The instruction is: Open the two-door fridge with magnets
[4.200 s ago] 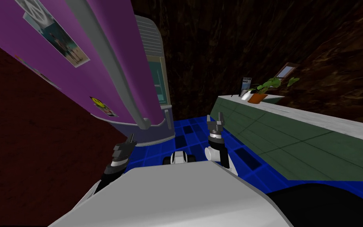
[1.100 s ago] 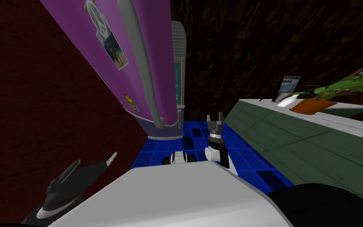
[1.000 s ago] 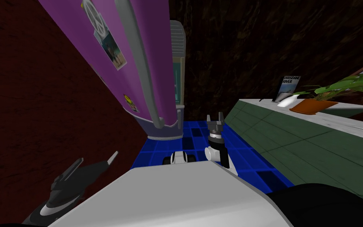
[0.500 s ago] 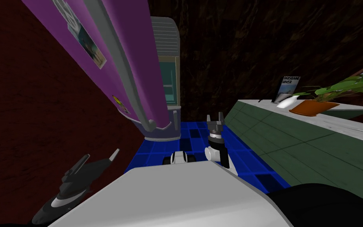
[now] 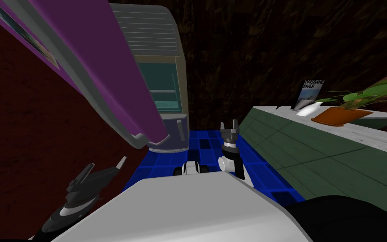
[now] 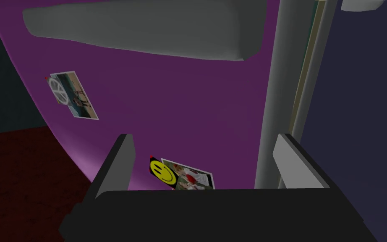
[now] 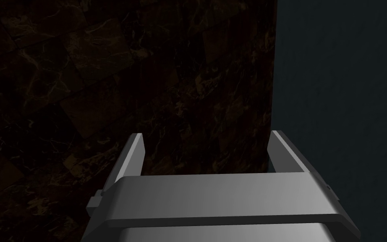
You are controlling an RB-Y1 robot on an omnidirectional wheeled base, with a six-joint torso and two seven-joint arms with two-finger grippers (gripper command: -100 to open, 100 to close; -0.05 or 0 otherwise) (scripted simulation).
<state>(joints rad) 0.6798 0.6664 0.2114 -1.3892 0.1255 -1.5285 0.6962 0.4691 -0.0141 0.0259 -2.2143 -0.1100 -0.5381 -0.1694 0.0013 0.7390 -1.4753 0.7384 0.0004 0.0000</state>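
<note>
The fridge's purple upper door (image 5: 104, 63) stands swung out towards me, with a long grey handle (image 5: 134, 139) along it. Behind it the fridge body shows teal shelves (image 5: 163, 90) and a dark lower door (image 5: 169, 132). My left gripper (image 5: 106, 164) hangs low at the left, open, below the door's bottom end. In the left wrist view, the left gripper (image 6: 205, 140) faces the door's front (image 6: 188, 105), with the handle (image 6: 146, 29), a smiley magnet (image 6: 162, 171) and a peace-sign photo (image 6: 69, 94); nothing is between its fingers. My right gripper (image 5: 229, 124) is open in front of my chest.
A dark red wall (image 5: 29, 138) runs along the left, close to my left arm. On the right stands a green counter (image 5: 322, 147) with a white top, a potted plant (image 5: 339, 113) and a small sign (image 5: 312, 94). Blue tiled floor (image 5: 205, 145) lies between fridge and counter.
The purple door has swung further out towards me, uncovering more of the teal shelves. My left gripper has stayed open and has shifted slightly up and right; the right arm has not moved.
</note>
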